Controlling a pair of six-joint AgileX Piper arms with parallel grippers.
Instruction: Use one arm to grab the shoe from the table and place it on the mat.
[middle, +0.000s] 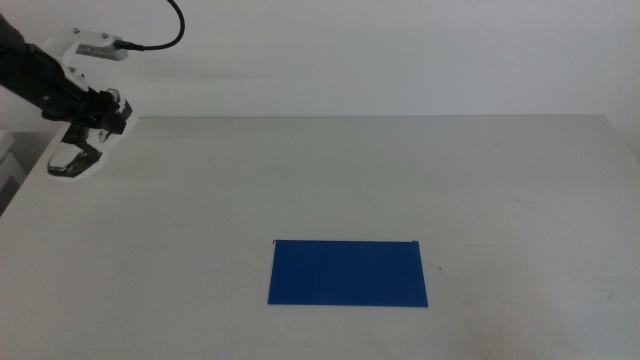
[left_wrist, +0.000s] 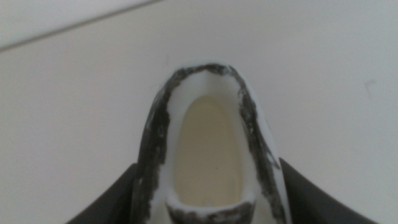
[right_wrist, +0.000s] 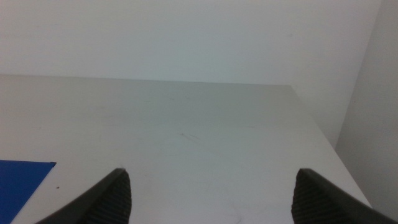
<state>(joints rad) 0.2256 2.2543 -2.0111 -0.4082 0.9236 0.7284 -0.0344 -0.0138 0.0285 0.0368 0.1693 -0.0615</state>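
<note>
The grasp is judged to be made or nearly made, while the carry and the placing are left to be done. In the middle view the left gripper (middle: 82, 150) is seen at the far left corner of the counter (middle: 400, 170), with the white sneaker (middle: 72, 160) between its jaws; in the left wrist view the two dark jaws are shown pressed to either flank of the sneaker (left_wrist: 208, 155), so the gripper is taken to be closed on it — whether the sole is off the counter cannot be told. The blue mat (middle: 348, 272) lies bare, well apart from the sneaker, toward the near middle of the counter. The stretch of counter between the two is seen to carry nothing, so a broad path is offered for the carry. The counter's left edge runs just beside the sneaker, and little room is left on that side. The right gripper (right_wrist: 211, 193) is held open at the right side, out of the middle view, with a corner of the mat (right_wrist: 22, 180) in its view.
</note>
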